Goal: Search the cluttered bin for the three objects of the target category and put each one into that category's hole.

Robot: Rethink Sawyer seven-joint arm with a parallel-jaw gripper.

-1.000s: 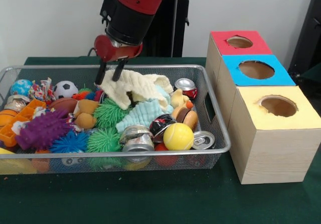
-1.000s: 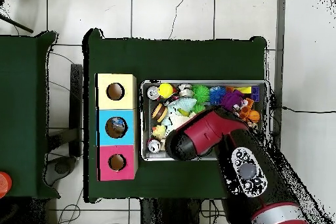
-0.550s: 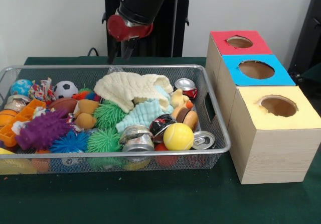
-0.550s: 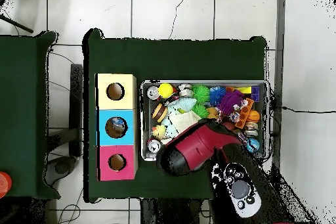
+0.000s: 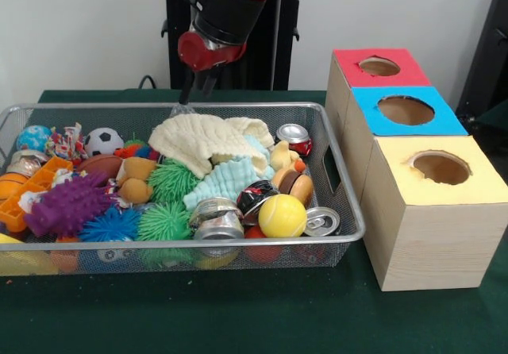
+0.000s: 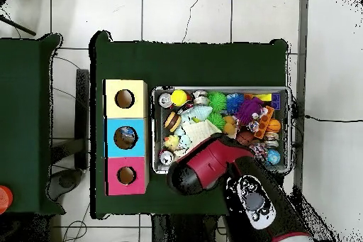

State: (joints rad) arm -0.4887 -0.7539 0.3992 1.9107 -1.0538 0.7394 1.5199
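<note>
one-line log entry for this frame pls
claw: empty, above bin's far rim | cream cloth: lying in wire bin | boxes' holes: blue one holds something

arm (image 5: 226, 5): we note red shell with black joints; in the overhead view a black patch with white specks
bin (image 5: 345, 211): silver wire mesh
cloth (image 5: 208, 137): cream, knitted texture
spiky balls (image 5: 164, 221): green; one blue (image 5: 109, 225) beside them
spiky toy (image 5: 67, 205): purple
tennis ball (image 5: 282, 215): yellow
soccer ball (image 5: 103, 140): white with black patches
cans (image 5: 294, 136): silver tops, one with red side
boxes: we log red top (image 5: 379, 67), blue top (image 5: 406, 110), yellow top (image 5: 440, 169); pale wood-grain sides
table cover (image 5: 238, 314): dark green
</note>
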